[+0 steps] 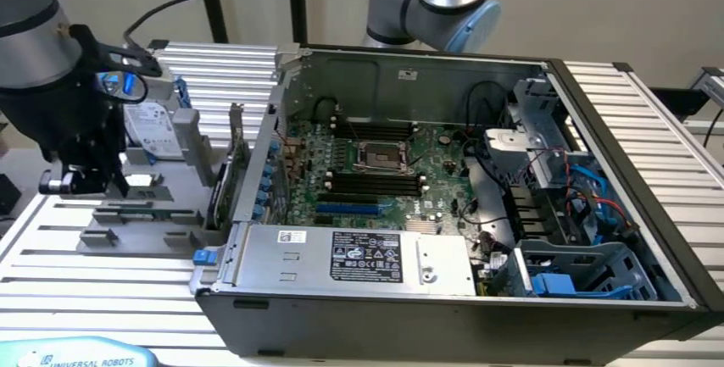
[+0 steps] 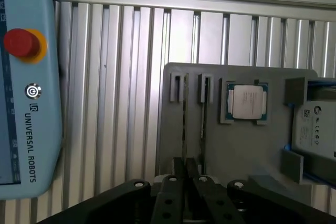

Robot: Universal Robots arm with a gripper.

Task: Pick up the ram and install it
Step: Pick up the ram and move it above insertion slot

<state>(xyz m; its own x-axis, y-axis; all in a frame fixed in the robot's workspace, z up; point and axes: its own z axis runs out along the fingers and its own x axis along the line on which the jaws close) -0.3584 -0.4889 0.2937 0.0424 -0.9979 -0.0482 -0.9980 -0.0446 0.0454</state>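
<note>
The ram [image 2: 184,121] had stood on its edge in a narrow slot of the grey holder [image 2: 273,150] on the worktop [image 2: 115,103], probably so that its top edge could be taken from above. The gripper [image 2: 186,181] now held it above the holder. The holder also carried 1 more stick [image 2: 202,121], a processor [image 2: 247,101] and a hard drive [image 2: 315,127].

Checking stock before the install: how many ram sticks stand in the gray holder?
1. The first ram stick is held edge-on in the gripper, the second ram stick still stands in the gray holder, nearer the processor chip. The hand covers their near ends.
</note>
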